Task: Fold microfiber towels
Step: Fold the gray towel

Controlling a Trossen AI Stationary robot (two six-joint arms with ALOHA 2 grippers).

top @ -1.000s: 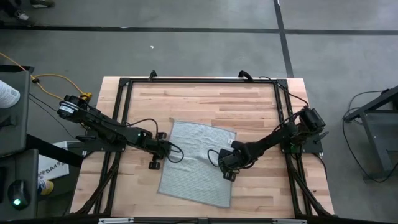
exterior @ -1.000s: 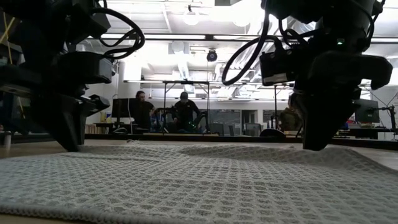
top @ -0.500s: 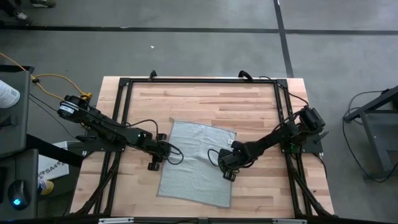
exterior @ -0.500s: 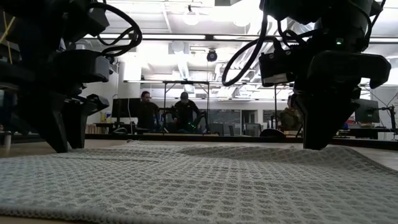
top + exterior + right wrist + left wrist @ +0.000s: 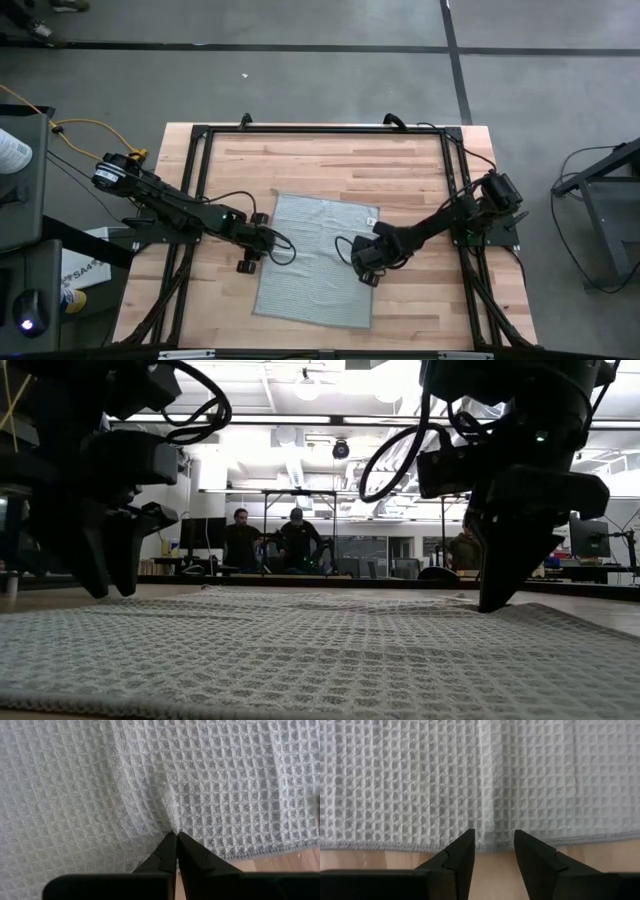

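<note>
Change: the left gripper (image 5: pixel 259 243) had let go and spread its fingers, sitting just off the cloth's left edge; right arm nudged slightly.
High view: a light grey-blue waffle-textured rectangular microfiber towel (image 5: pixel 312 265) lay flat mid-table on the pale wooden tabletop (image 5: pixel 320 165); the right gripper (image 5: pixel 366 263) pressed down near its right edge.
Low view: only the right gripper touched the towel (image 5: pixel 320 655), the left raised just above it; people sat far behind.
Left wrist view: fingers (image 5: pixel 462 852) apart, hem between them.
Right wrist view: fingers (image 5: pixel 170 851) together, pinching a towel pucker.
</note>
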